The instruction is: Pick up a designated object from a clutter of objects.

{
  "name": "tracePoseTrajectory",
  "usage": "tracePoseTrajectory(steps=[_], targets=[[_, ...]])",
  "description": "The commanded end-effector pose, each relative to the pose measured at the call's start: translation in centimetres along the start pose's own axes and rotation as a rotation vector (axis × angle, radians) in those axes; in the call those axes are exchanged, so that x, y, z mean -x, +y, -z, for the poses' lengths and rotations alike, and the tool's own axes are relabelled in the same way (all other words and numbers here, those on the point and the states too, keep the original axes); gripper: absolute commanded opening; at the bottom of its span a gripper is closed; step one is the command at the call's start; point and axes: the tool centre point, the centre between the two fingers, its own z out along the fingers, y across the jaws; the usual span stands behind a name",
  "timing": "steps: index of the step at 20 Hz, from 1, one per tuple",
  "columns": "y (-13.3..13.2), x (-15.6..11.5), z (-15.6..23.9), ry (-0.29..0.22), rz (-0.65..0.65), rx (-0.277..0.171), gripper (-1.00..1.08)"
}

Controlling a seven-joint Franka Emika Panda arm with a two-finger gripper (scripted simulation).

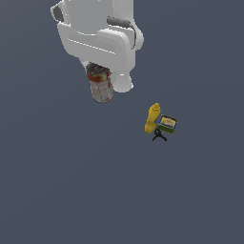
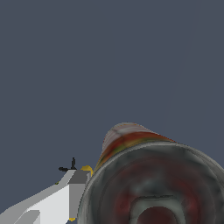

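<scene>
- The can (image 2: pixel 153 183) fills the wrist view close up: a metal end with a raised rim, grey mottled with dark red, and a curved side banded red, white and a little green.
- Beside it in that view one pale finger (image 2: pixel 65 197) lies along the can's side, apparently touching it; the other finger is hidden.
- In the exterior view the can (image 1: pixel 100 85) hangs just under the white arm, well apart from the other items, its top tucked into the gripper (image 1: pixel 98 71). I judge the pincer closed on the can, with the can already carried off the floor.
- To do the lift well: keep the squeeze steady and rise straight. The can's wall is smooth and round, so a pinch can let it swivel or slide; it looks a little tilted already, so sudden turns would be unwise.
- Farther off lies the rest of the clutter: a yellow bottle (image 1: pixel 152 117), plastic-looking, with a narrow nozzle.
- Just beside it, perhaps touching, is a flat blue-green box (image 1: pixel 167 124) with yellow print.
- Just beside both is a tiny black tool (image 1: pixel 159 136) with thin splayed legs.
- The floor (image 1: pixel 71 190) is plain matt grey-blue.
</scene>
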Motion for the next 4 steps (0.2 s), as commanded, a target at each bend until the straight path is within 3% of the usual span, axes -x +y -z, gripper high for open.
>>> tracePoseTrajectory(steps=[1,4], targets=[[-0.12,-0.09,0.71,0.003,0.0,-0.001,-1.0],[-0.16,-0.12,0.89,0.003,0.0,-0.001,-1.0]])
